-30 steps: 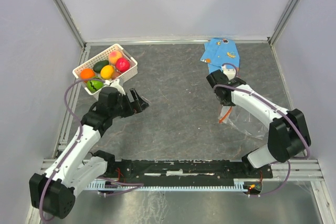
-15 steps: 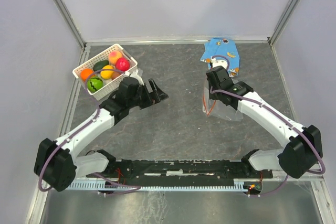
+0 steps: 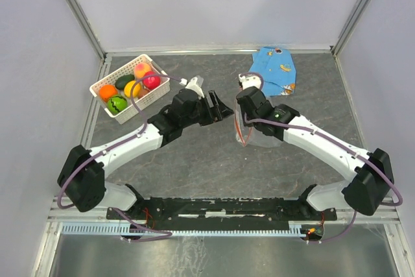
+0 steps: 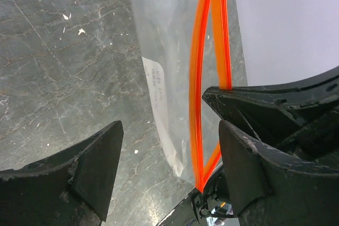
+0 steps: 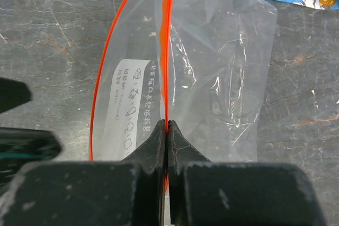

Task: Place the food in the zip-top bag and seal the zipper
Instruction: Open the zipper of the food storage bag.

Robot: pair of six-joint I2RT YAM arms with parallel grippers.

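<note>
In the middle of the top picture, right hand (image 5: pixel 168 130) clenched tight on the thin red-orange zipper strip (image 5: pixel 167 51) of the clear, crinkly plastic zip-top bag (image 5: pixel 222 56). Bag held by that strip, just right of the middle of the dark grey stone-look worktop (image 3: pixel 214 160). Mouth of the bag a little open, with two strips bowed apart: one pinched, one loose. White paper label with small print inside the clear plastic.

Just left of the bag, left hand (image 3: pixel 224 108) with fingers spread wide, released, gripping nothing. Red-orange strip in the gap between its two black fingers, closer to one of them. Touching or not, hard to tell.

At the upper left of the top picture, white lattice basket (image 3: pixel 117 69) well apart from the bag. Inside it, six small round toy fruits: orange fruit (image 3: pixel 107 91), dark green fruit (image 3: pixel 124 81), yellow fruit (image 3: pixel 133 88), red fruit (image 3: pixel 151 80), peach-pink fruit (image 3: pixel 142 69) and bright green striped fruit (image 3: pixel 117 103).

At the upper right, blue patterned cloth (image 3: pixel 275 69) flat on the worktop, just behind the bag.
</note>
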